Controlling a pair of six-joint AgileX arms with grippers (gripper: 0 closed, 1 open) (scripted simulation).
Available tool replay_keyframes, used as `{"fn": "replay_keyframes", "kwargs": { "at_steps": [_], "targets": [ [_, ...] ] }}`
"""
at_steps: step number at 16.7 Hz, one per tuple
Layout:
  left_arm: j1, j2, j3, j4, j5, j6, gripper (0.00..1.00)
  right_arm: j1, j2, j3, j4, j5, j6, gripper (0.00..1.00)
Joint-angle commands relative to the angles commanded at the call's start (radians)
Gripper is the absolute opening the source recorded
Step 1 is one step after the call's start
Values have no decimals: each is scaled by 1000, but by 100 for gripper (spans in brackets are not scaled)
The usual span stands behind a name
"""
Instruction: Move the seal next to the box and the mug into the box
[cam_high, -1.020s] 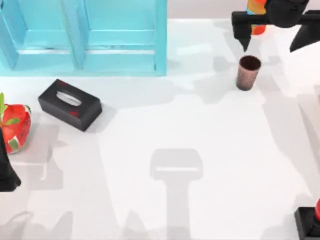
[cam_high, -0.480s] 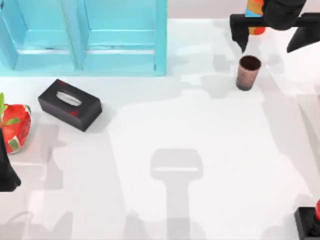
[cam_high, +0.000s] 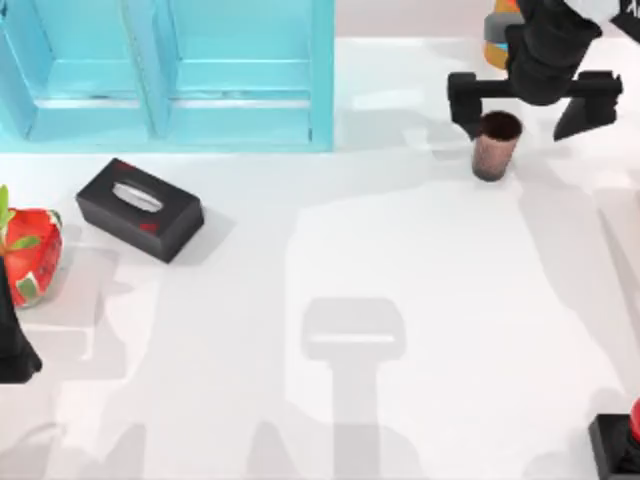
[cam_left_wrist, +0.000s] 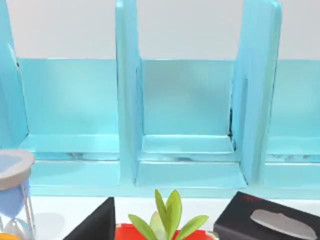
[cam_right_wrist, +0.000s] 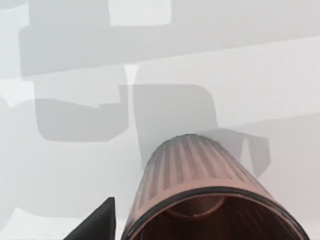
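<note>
The mug (cam_high: 496, 145), a small dark brown ribbed cup, stands upright at the table's far right. My right gripper (cam_high: 522, 108) hangs open just behind and above it, one finger (cam_high: 462, 104) left of the cup and the other (cam_high: 580, 112) to its right. In the right wrist view the mug (cam_right_wrist: 200, 190) looms close below, beside one dark fingertip (cam_right_wrist: 100, 222). The seal (cam_high: 620, 442), a black block with a red knob, sits at the near right corner, partly cut off. The light blue box (cam_high: 165, 75) with open compartments stands at the far left.
A black tissue box (cam_high: 140, 208) lies in front of the blue box, and a red potted plant (cam_high: 30, 255) stands at the left edge. An orange-and-blue striped cylinder (cam_high: 497, 20) is behind the right gripper. My left gripper (cam_high: 14, 350) is parked at the left edge.
My right gripper has come forward and slightly left, dropping toward the mug so its fingers now flank the cup. The mug, the seal and the left arm have not moved.
</note>
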Motion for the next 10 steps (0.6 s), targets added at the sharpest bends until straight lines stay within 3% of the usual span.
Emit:
{"fn": "replay_keyframes", "kwargs": {
  "at_steps": [5,10],
  "targets": [
    [0,0,0,0,0,0,100,-1,3,-16,18,0,-1,100],
    [0,0,0,0,0,0,100,-1,3,-16,18,0,-1,62]
  ]
}}
